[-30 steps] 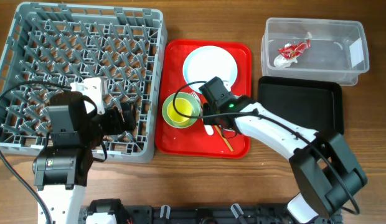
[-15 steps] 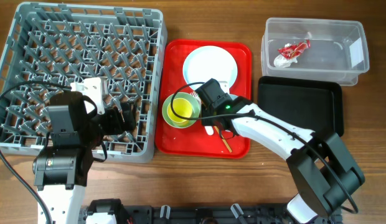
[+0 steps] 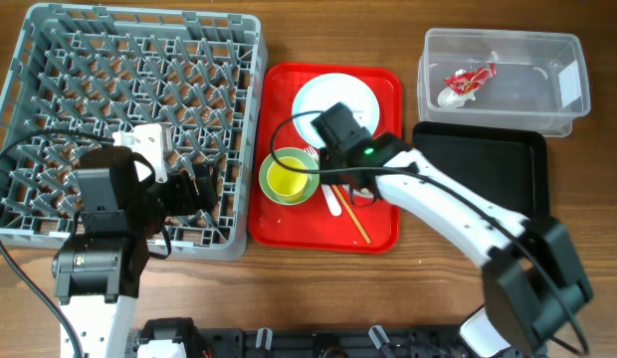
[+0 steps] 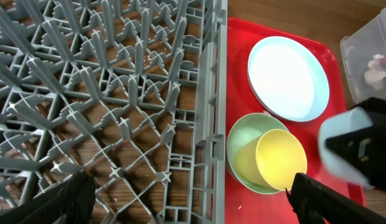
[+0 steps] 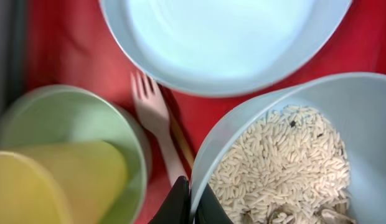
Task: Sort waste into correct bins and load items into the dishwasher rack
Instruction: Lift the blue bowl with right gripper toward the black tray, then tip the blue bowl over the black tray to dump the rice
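Note:
My right gripper (image 5: 192,199) is shut on the rim of the pale blue-white bowl (image 5: 243,130), which holds whitish-beige food scraps (image 5: 286,162). It hangs over the red tray (image 3: 289,229) in the overhead view (image 3: 338,134), hiding the bowl there. The white plate (image 3: 333,94), the pale green bowl (image 3: 274,189) with the yellow cup (image 3: 289,177) in it, the white fork (image 3: 335,204) and the chopsticks (image 3: 358,224) are on the tray. The red-and-white wrapper (image 3: 468,82) lies in the clear tub (image 3: 503,38). My left gripper (image 4: 190,205) is open over the grey rack (image 3: 129,60).
The black tray (image 3: 478,169) sits right of the red tray, below the clear tub. The rack fills the left side, its right wall close against the red tray. Bare wooden table runs along the front edge.
My right gripper has moved up and slightly back toward the plate with the bowl in it, uncovering more of the fork and chopsticks. The left arm has not moved.

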Tool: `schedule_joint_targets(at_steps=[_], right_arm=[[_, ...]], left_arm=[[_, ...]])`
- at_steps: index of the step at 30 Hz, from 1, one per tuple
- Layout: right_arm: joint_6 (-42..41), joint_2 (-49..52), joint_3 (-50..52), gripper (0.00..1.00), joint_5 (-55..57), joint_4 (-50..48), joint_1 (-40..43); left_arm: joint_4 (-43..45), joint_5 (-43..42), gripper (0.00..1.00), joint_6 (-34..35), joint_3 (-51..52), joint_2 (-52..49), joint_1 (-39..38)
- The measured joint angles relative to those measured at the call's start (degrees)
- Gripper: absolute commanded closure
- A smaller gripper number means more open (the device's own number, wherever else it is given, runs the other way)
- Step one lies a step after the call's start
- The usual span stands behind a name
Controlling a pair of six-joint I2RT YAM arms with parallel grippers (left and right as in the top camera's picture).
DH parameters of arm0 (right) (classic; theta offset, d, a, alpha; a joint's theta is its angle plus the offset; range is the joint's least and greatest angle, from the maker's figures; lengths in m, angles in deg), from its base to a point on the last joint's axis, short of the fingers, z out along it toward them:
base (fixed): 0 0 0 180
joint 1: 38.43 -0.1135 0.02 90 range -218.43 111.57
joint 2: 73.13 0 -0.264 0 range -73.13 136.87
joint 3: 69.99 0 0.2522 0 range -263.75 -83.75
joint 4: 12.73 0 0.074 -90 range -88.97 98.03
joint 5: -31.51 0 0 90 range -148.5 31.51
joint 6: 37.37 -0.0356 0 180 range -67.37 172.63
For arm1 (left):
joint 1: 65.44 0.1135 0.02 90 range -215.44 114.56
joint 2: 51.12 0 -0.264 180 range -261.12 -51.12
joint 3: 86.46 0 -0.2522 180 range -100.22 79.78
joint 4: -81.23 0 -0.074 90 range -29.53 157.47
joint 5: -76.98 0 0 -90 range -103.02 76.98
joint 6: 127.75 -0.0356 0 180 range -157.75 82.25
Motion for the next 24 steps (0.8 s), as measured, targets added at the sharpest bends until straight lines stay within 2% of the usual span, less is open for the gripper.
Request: schedule_joint_targets(at_steps=[8,17,24], right_arm=[[1.66,-6.99,-0.85,0.96,-5.86,0.09,8.02],[6.88,-7.32,-0.87,0.96,-22.6,2.08,25.24],[14.99,-6.49,-0.87,0.96,-34.75,6.62,36.15]], left_arm=[[0.02,0.0,0.0,0.0,0.0,0.0,0.0],[0.02,0.0,0.0,0.0,0.0,0.0,0.0],[0.02,0.0,0.0,0.0,0.0,0.0,0.0]])
